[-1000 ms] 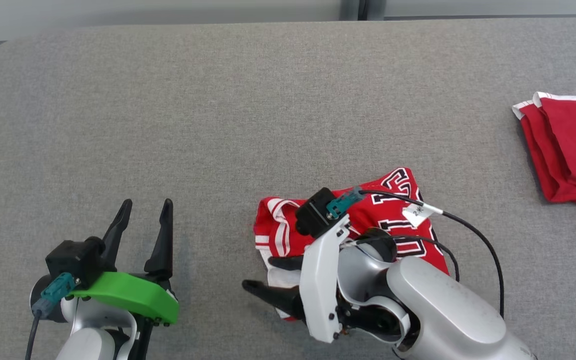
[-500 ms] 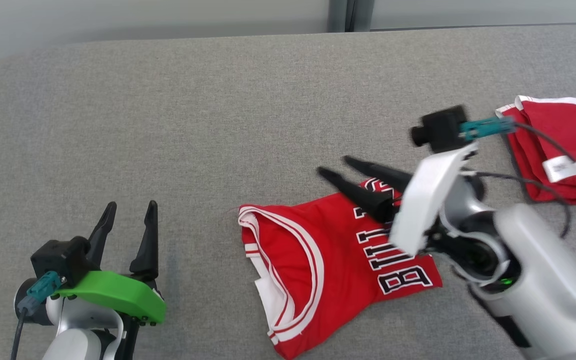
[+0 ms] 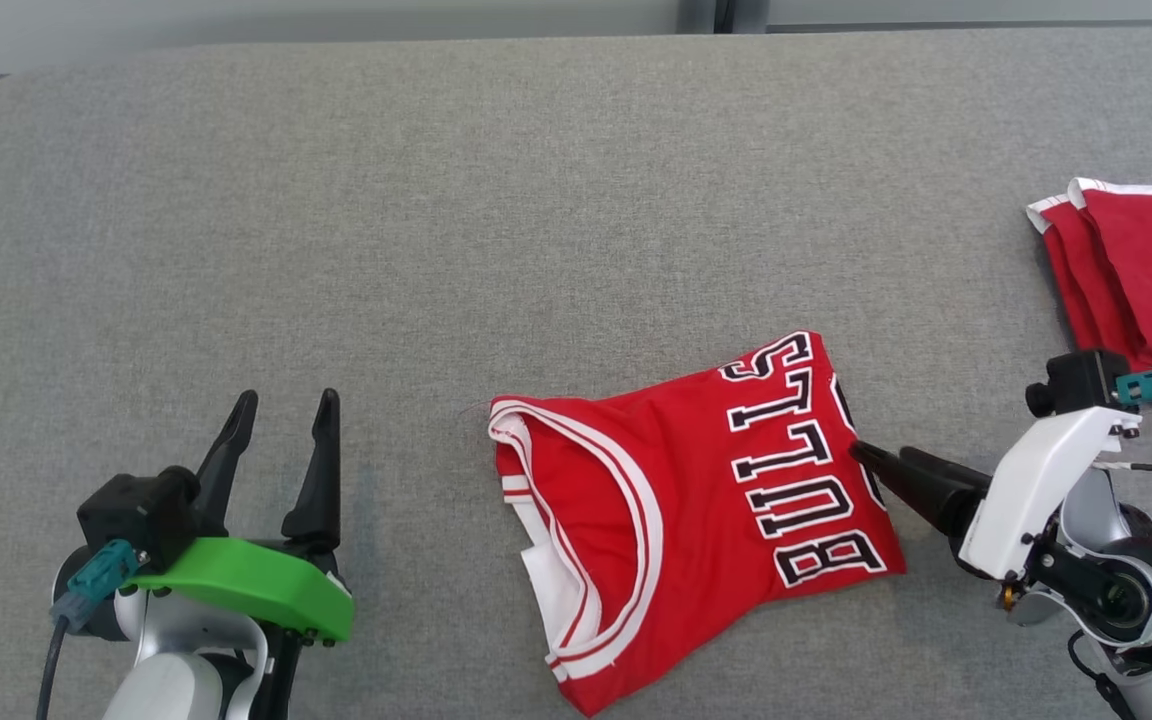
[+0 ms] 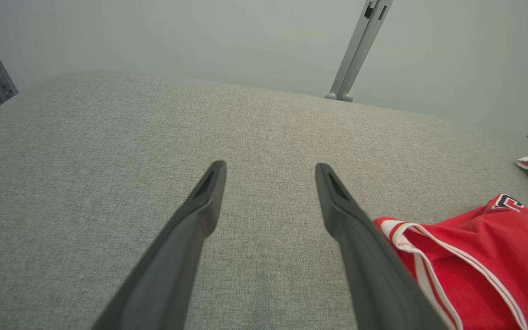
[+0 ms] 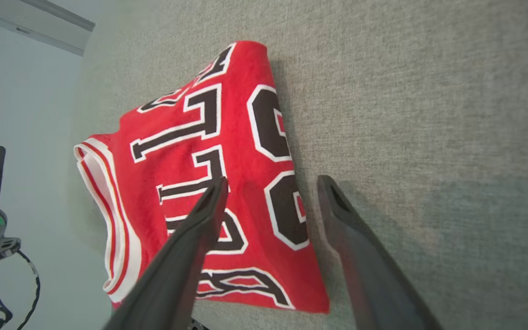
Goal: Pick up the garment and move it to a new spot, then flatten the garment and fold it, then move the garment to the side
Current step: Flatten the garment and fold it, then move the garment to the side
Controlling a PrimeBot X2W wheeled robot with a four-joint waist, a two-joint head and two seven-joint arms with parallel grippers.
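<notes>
Red jersey (image 3: pixel 696 520) folded flat on grey padded surface (image 3: pixel 436 200), near edge, right of centre; right gripper (image 3: pixel 881 455) at its right edge, fingers apart, empty; left gripper (image 3: pixel 281 402) well left, fingers apart, empty.

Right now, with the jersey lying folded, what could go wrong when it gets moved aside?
1. The right gripper is open, straddling the edge of the jersey; a pinch there might catch only the top layer and pull the fold open.
2. Another red garment lies at the right of the table; moved that way, the jersey could land on it or drag it along.
</notes>
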